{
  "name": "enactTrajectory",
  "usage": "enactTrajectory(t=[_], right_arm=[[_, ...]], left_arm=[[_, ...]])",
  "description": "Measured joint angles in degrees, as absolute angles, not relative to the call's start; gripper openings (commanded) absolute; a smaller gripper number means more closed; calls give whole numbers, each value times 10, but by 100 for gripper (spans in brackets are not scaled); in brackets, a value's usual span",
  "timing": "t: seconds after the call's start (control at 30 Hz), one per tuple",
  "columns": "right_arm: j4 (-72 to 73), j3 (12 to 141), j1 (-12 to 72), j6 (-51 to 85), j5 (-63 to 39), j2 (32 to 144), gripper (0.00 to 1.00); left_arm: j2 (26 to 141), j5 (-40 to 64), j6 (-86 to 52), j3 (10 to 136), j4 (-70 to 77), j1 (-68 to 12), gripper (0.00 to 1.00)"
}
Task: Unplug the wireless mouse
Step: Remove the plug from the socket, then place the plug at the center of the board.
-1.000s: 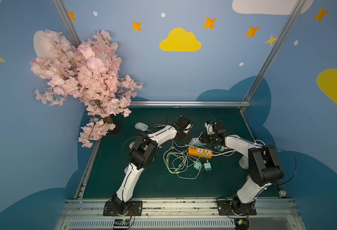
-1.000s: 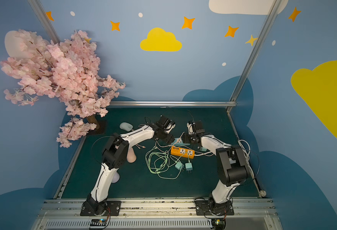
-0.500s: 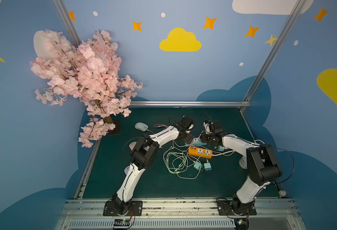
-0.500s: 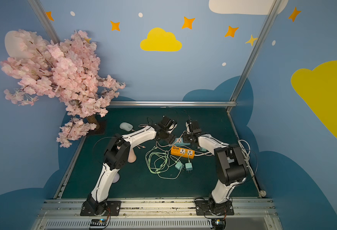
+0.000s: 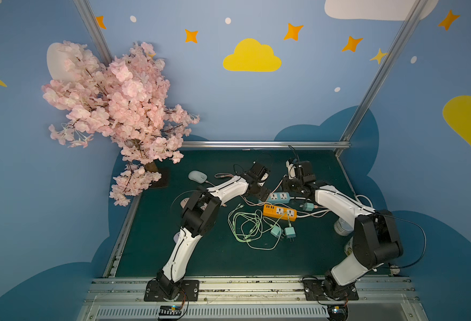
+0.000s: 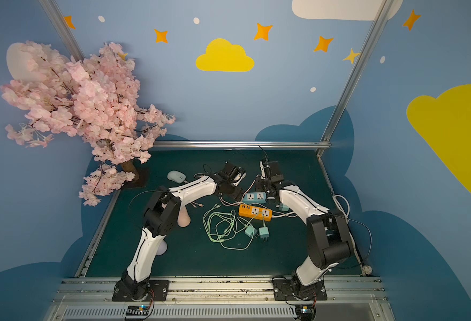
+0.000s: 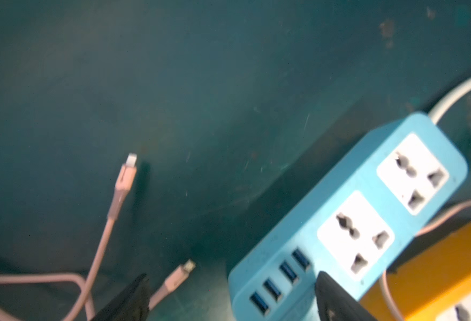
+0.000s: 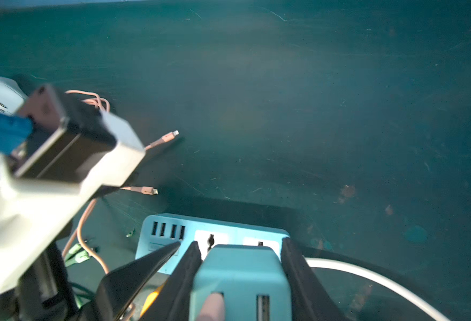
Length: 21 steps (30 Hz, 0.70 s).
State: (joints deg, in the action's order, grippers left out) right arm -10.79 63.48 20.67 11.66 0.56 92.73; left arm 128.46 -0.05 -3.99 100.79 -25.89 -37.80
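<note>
Upper left of the desk [image 5: 145,250], in a top view: the wireless mouse [image 5: 197,176], long axis roughly left–right across the frame. Its thin lead [image 5: 209,182] leaves the right-hand end and passes out of sight beneath the left arm [image 5: 226,189]. Both claws sit near frame centre, well apart from the mouse, and the left arm is nearer to it. Left claw [image 7: 233,300]: released, jaws spread over the USB end of the blue power strip [image 7: 348,222]. Right claw [image 8: 240,247]: clenched on a teal adapter [image 8: 242,278] with a pink plug [image 8: 211,305] seated in one port. Hidden: whether that plug belongs to the mouse's lead. Both wrist views are blurred.
</note>
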Motion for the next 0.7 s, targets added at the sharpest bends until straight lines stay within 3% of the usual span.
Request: enactTrajectory(t=[0.2,0.53,0.7], right_arm=[[-147,717,196,131,-7,983,39],[-302,1011,148,237,52,1224,37],[-363,1045,94,290,80,1260,38]], left_arm=[[1181,37,-123,892,-198,-329,93],[932,-70,-230,680,-53,-310,96],[828,-65,-249,619,-72,-303,97]])
